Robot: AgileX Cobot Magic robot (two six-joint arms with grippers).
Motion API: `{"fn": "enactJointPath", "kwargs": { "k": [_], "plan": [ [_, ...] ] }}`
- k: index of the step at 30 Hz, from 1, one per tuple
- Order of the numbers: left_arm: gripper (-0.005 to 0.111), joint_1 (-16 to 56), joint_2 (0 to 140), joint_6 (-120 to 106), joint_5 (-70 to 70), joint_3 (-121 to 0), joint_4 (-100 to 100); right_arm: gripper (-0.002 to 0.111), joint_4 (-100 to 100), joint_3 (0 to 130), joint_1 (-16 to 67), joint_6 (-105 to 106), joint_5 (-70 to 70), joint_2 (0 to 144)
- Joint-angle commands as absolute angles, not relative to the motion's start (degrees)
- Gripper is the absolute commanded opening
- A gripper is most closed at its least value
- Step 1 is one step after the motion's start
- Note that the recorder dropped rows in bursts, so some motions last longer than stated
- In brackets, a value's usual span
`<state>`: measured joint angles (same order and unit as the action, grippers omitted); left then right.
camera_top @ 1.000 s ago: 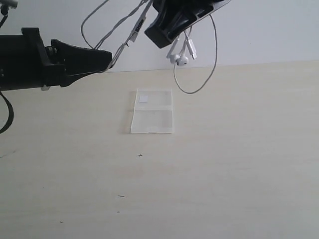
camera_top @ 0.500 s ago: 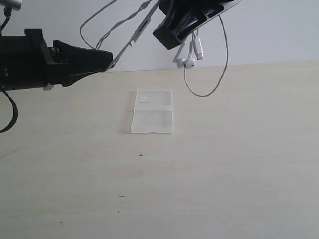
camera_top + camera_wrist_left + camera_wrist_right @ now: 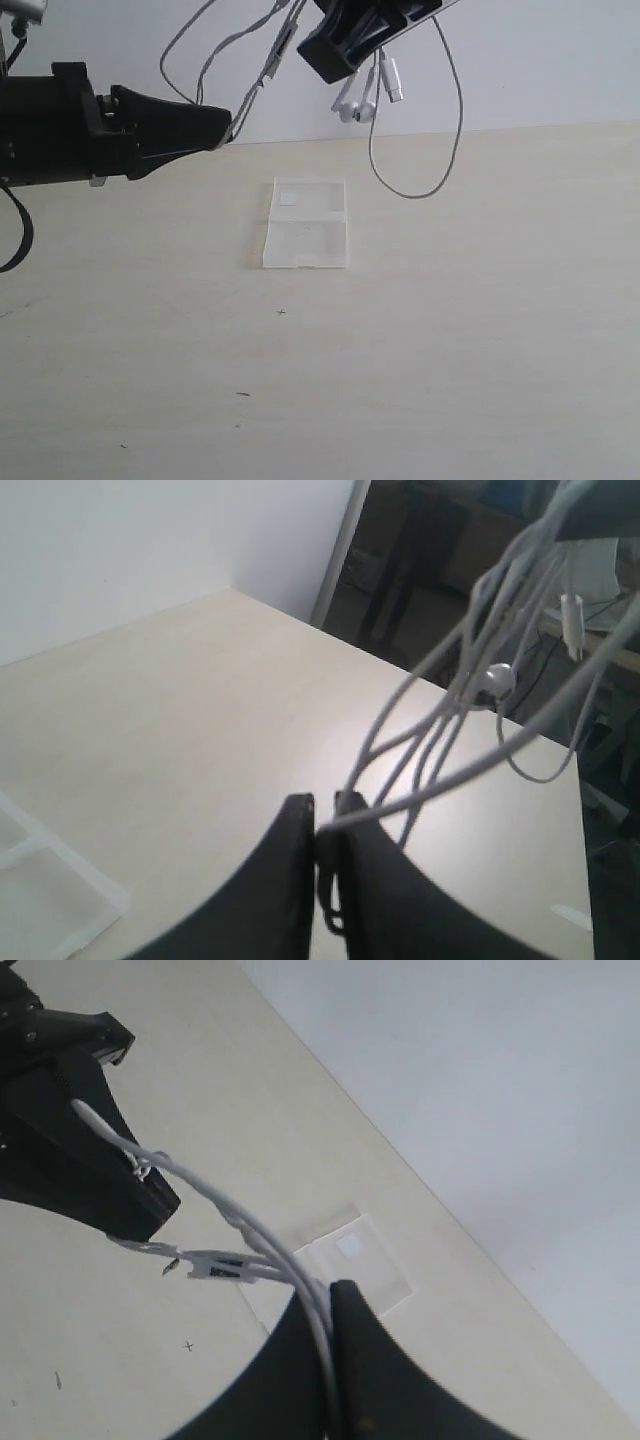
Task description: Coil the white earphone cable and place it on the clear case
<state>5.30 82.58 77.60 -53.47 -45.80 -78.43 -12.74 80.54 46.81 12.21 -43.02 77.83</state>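
**Cable in the air, strung between both arms, nothing on the clear case [image 3: 305, 222] yet.**
The right gripper [image 3: 322, 62] is clamped on the white earphone cable [image 3: 388, 78], with earbuds and a loop dangling. The left gripper [image 3: 222, 122] has its jaws nearly together, pinching strands. Best to gather that hanging loop before lowering over the case. The strand count is probably unreadable, and the top loops run out of frame.

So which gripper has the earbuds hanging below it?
The right gripper, the higher one: the earbuds dangle just under it. The left gripper only pinches strands of the cable.
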Motion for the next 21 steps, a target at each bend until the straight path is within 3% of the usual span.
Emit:
{"fn": "enactJointPath", "kwargs": {
  "k": [1, 3, 6, 21],
  "plan": [
    [0.032, 5.1, 82.7, 76.8, -53.3, -45.5, -78.1, 0.000, -13.7, 81.0, 46.5, 12.0, -41.7, 78.0],
    [0.047, 5.1, 82.7, 76.8, -53.3, -45.5, -77.3, 0.000, -13.6, 81.0, 46.5, 12.0, -42.4, 78.1],
    [0.054, 5.1, 82.5, 76.9, -53.8, -45.5, -76.4, 0.000, -13.7, 81.0, 46.5, 12.0, -43.2, 78.1],
    [0.054, 5.1, 79.6, 80.8, -56.9, -45.5, -82.1, 0.000, -28.9, 80.9, 45.1, 2.7, -48.3, 82.6]
  ]
}}
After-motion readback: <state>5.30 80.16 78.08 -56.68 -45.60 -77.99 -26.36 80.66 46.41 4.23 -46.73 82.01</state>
